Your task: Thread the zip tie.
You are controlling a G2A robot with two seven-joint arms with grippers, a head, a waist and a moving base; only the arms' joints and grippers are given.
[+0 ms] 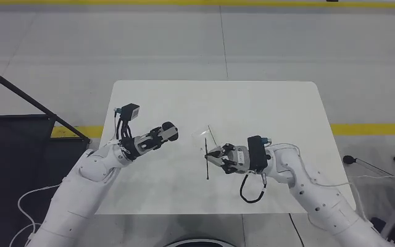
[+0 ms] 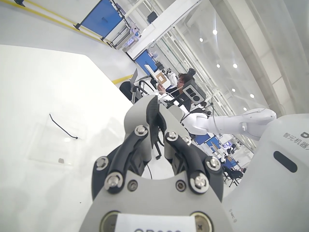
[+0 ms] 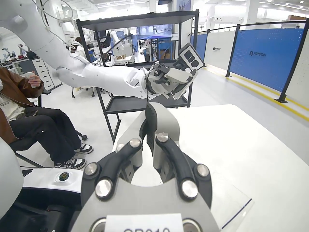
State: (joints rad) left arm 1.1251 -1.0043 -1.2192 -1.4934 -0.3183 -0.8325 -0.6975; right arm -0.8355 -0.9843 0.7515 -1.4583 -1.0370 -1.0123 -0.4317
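Observation:
A black zip tie (image 1: pixel 207 167) stands across the fingertips of my right gripper (image 1: pixel 212 155), which is shut on it near the table's middle. In the right wrist view the right gripper (image 3: pixel 150 108) has its pads pressed together, and a thin dark line rises from the tips. A second thin black zip tie (image 2: pixel 63 127) lies on a clear plastic sheet (image 2: pixel 48 150) just beyond the right gripper. My left gripper (image 1: pixel 171 131) hangs to the left of the sheet, shut with nothing between its fingers (image 2: pixel 154 107). It faces the right gripper across a short gap.
The white table (image 1: pixel 278 111) has bare surface on its far half and right side. A black cable loop (image 1: pixel 250 191) hangs under the right wrist. A black shelf cart (image 3: pixel 144 56) stands past the table's edge behind the left arm.

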